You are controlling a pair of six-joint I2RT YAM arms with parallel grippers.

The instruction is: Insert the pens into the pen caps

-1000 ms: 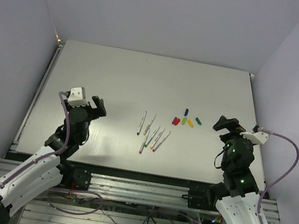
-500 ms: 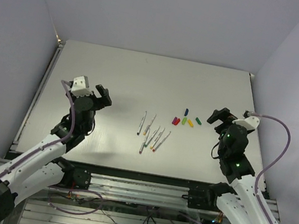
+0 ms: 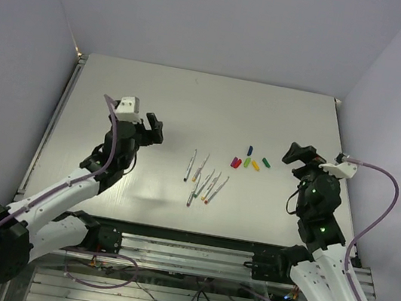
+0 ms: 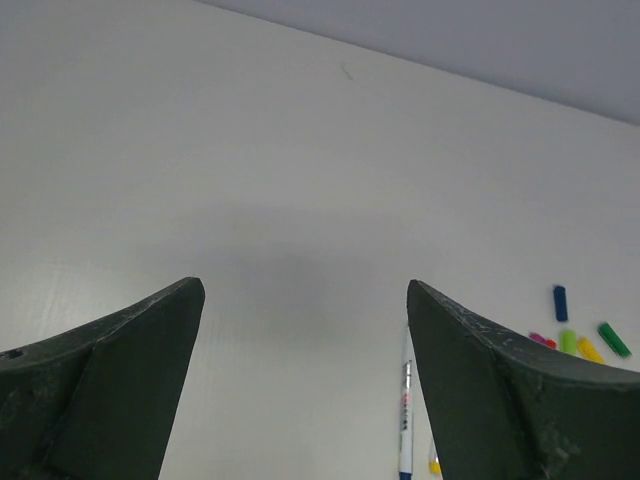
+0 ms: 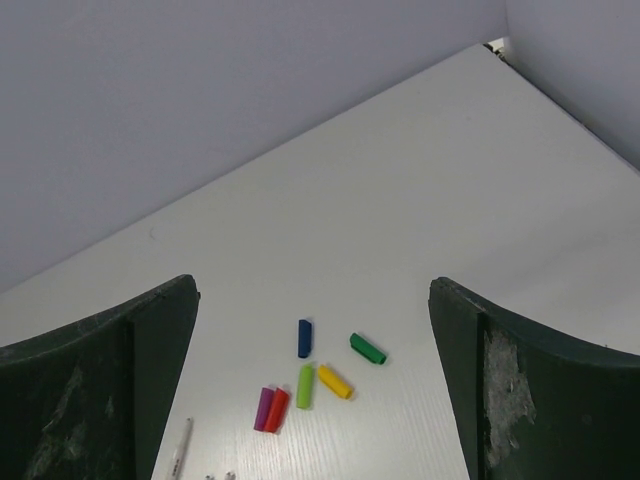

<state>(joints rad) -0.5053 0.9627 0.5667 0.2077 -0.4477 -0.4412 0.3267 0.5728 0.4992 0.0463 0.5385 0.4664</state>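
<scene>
White table (image 3: 192,103) enclosed left, far and right by plain pale lavender walls (image 3: 222,16); aluminium rail (image 3: 184,251) along near edge. Lighting even.

The table (image 3: 289,119) is bare on the far side of the pen caps (image 3: 248,160). Left of the caps, the pens (image 3: 203,179) lie close together in the way.

Each arm (image 3: 329,278): white links (image 3: 56,193), black joints (image 3: 321,208), lilac cable (image 3: 395,198); left tool (image 4: 305,287) and right tool (image 5: 312,284) black (scuffed).
</scene>
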